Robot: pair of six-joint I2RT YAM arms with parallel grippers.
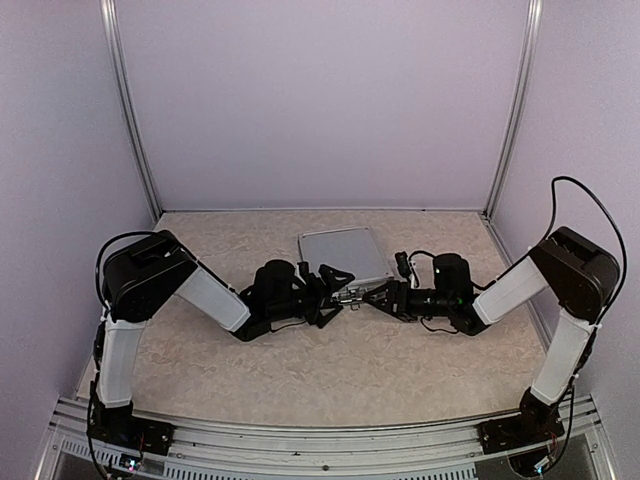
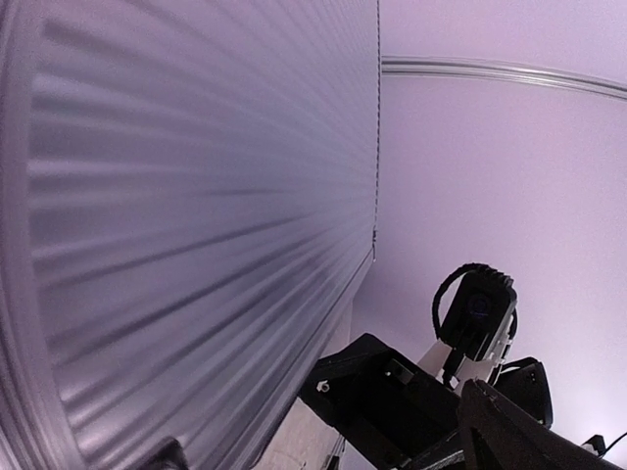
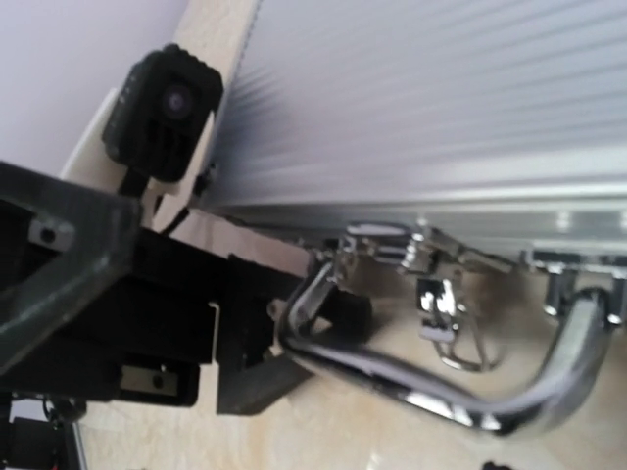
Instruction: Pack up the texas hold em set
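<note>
Chrome handle [image 3: 431, 397] of the silver briefcase [image 1: 340, 255] filled my right wrist view, a latch [image 3: 436, 299] just above it; the case lay closed and flat mid-tabletop [image 1: 330, 370], handle on its near edge; my left fingers [image 1: 335, 275] stood spread just beside that edge; the right fingers [image 1: 378, 297] pointed at the handle from the other side, partly spread.

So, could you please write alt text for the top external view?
A closed silver ribbed aluminium case lies on a beige marbled table. The left gripper and right gripper face each other at its near edge.
</note>
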